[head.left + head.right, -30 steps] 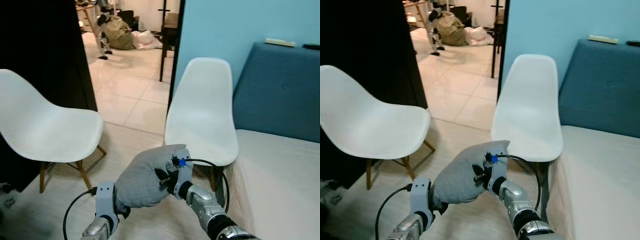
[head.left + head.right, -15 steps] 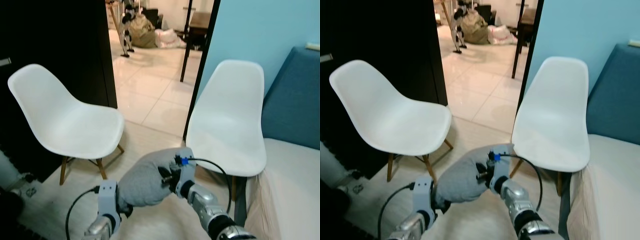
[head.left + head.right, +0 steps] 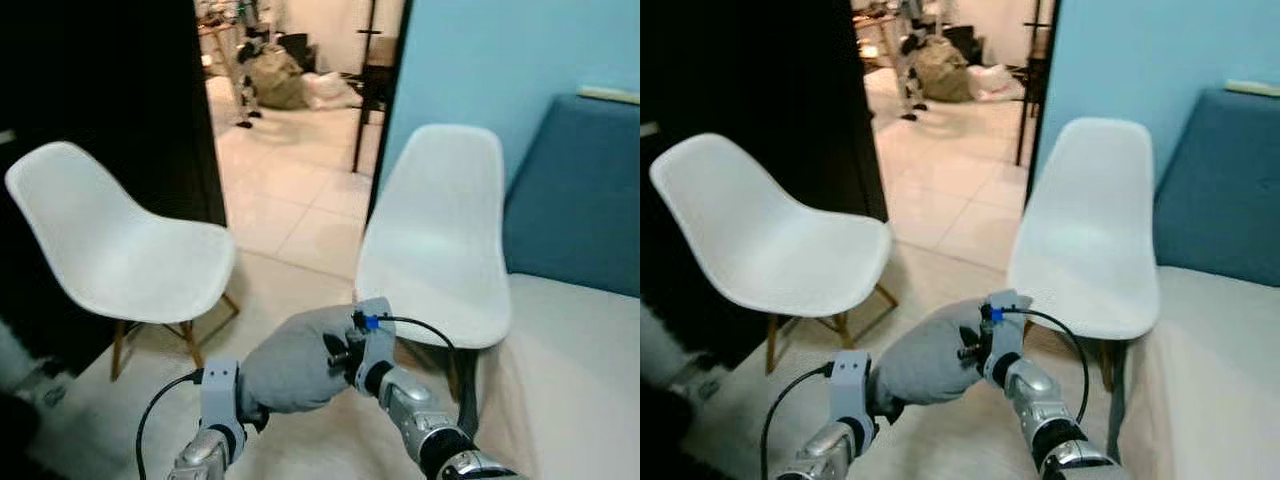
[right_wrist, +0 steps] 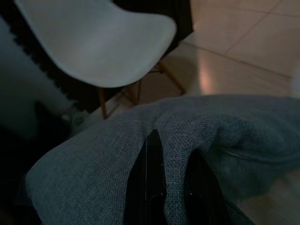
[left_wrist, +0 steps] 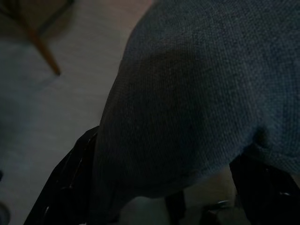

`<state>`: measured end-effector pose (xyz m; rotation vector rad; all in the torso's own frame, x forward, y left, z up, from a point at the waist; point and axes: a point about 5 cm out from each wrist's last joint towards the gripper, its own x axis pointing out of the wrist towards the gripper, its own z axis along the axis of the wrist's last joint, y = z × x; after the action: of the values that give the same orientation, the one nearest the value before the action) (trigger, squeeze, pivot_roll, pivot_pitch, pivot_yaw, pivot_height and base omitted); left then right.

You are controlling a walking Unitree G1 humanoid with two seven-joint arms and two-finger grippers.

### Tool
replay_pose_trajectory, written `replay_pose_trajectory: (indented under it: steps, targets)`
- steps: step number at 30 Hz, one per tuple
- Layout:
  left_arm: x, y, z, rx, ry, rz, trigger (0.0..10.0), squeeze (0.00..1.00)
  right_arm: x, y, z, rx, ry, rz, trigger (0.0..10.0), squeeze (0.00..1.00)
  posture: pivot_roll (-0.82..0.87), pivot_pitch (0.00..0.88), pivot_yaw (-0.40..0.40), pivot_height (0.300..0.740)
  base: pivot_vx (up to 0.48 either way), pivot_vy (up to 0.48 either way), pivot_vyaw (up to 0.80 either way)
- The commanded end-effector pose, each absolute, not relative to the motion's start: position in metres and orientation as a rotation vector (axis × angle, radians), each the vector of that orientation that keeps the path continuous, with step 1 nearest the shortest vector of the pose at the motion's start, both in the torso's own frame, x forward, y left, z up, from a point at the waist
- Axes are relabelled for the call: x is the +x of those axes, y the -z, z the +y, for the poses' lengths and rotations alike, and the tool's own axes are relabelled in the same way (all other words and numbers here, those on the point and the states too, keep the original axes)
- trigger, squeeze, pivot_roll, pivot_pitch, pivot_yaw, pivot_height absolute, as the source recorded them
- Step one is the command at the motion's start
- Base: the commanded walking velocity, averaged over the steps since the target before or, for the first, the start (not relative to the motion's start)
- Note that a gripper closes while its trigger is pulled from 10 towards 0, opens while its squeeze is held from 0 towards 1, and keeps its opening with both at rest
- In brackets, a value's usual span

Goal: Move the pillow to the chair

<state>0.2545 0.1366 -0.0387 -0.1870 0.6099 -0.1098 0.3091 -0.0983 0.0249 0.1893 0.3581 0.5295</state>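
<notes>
I hold a grey knitted pillow point(image 3: 295, 362) low in front of me, between both arms. My right gripper point(image 3: 340, 352) is shut on the pillow's right edge, its black fingers point(image 4: 152, 173) pinching a fold of the fabric. My left gripper point(image 3: 248, 410) grips the pillow's lower left corner, with the cloth point(image 5: 197, 93) bulging between its fingers point(image 5: 70, 183). Two white shell chairs stand ahead: one point(image 3: 120, 250) at the left facing sideways, the other point(image 3: 435, 240) just beyond the pillow, to the right.
A blue sofa back point(image 3: 575, 190) and a beige seat cover point(image 3: 570, 380) lie at the right. A dark cabinet point(image 3: 100, 80) stands behind the left chair. A doorway point(image 3: 300, 110) opens onto a tiled room with bags and furniture legs.
The camera has swung: both chairs slid left in the picture over the last half second. Pillow and both grippers keep the same hold and place before me.
</notes>
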Motion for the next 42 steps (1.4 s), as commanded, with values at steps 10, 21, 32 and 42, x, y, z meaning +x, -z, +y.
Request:
replay_pose_trajectory:
  steps: [10,21,32,42]
  targets:
    - [0.266,0.028,0.136,-0.191,0.124,0.541,10.0,0.00,0.309,-0.031,-0.087,0.200,-0.614,0.321,10.0,0.00,-0.02,0.000,-0.038,0.740,0.102,0.000,0.00]
    - [0.266,0.027,0.135,-0.187,0.132,0.537,10.0,0.00,0.308,-0.033,-0.085,0.205,-0.662,0.302,10.0,0.00,-0.02,0.000,-0.039,0.740,0.287,0.000,0.28]
    - [0.267,0.026,0.135,-0.178,0.142,0.532,10.0,0.00,0.314,-0.038,-0.087,0.205,-0.624,0.287,10.0,0.00,-0.01,0.000,-0.042,0.740,0.356,0.000,0.21]
    - [0.271,0.023,0.133,-0.172,0.156,0.518,10.0,0.00,0.318,-0.041,-0.093,0.203,-0.591,0.277,10.0,0.00,-0.02,0.000,-0.041,0.740,0.366,0.000,0.00]
